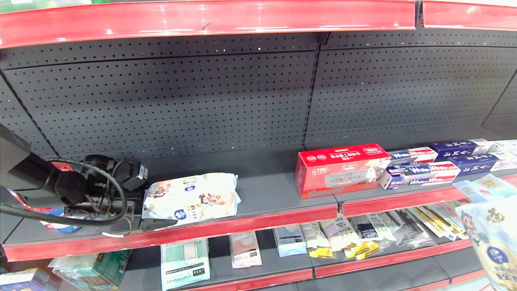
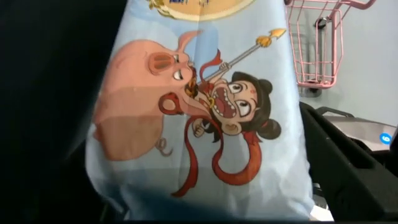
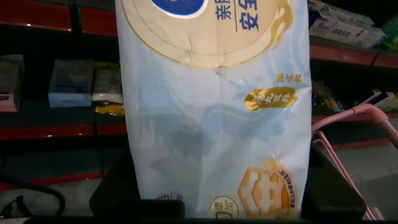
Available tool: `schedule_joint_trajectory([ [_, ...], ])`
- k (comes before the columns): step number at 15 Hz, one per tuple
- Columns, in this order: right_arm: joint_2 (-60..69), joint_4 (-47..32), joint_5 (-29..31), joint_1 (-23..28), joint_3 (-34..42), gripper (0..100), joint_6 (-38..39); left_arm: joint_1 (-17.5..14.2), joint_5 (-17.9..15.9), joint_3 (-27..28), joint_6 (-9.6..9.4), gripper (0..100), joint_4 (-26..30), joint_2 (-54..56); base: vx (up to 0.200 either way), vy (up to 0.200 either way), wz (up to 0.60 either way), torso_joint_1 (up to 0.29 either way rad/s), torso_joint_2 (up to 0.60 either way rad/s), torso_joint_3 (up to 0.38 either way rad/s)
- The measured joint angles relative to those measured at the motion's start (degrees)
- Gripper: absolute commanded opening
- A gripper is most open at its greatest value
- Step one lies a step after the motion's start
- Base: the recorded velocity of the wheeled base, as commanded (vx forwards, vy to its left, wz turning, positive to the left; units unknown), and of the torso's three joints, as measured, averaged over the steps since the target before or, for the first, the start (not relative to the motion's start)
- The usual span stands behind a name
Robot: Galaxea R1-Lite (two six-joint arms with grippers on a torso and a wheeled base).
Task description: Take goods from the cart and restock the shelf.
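- The left claw is open at the left end of the cartoon pack.
- That pack lies flat on the grey shelf, near its red front edge and well apart from the red box.
- The right claw grips the blue-white pack by its lower end (dark fingers show either side). The pack is upright, off the shelf and in front of the lower shelves at the right.
- Long blue and white boxes lie just beside the red box, to its right.
- The pink cart stands behind the packs.
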State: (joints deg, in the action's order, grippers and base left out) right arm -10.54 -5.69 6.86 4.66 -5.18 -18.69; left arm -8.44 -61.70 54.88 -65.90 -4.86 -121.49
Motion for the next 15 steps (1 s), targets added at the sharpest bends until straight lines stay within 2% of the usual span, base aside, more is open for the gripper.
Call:
schedule_joint_trajectory([
  [2,0.0,0.0,0.0,0.0,0.0,0,0.0,-0.2,0.0,-0.2,0.73,100,0.2,1.7,0.0,0.0,0.0,0.0,0.0,0.0],
  [3,0.1,0.0,0.0,0.0,0.0,0,0.0,-0.2,0.0,-0.4,1.91,100,0.3,2.9,0.0,0.0,0.0,0.0,0.0,0.0],
  [6,0.1,0.0,-0.1,0.0,0.1,0,0.0,-0.1,0.0,-1.1,6.4,100,0.3,6.5,0.0,0.0,0.0,0.0,0.0,0.0],
  [8,0.2,0.0,-0.1,-0.1,0.1,0,0.0,-0.1,0.0,-1.2,10.51,100,0.0,9.3,0.0,0.0,0.0,0.0,0.0,0.0],
  [10,0.2,0.0,-0.2,-0.1,0.1,0,0.0,-0.2,0.1,-1.1,12.62,100,-0.1,11.3,0.0,0.0,0.0,0.0,0.0,0.0],
  [13,0.2,0.0,-0.4,-0.2,0.1,0,0.1,-1.1,1.5,-0.4,19.05,100,-2.6,13.9,0.0,0.0,0.0,0.0,0.0,0.0],
  [15,0.2,0.0,-0.5,-0.2,0.1,0,0.2,-1.5,4.3,-0.6,24.6,100,-5.6,15.6,0.0,0.0,0.0,0.0,0.0,0.0],
])
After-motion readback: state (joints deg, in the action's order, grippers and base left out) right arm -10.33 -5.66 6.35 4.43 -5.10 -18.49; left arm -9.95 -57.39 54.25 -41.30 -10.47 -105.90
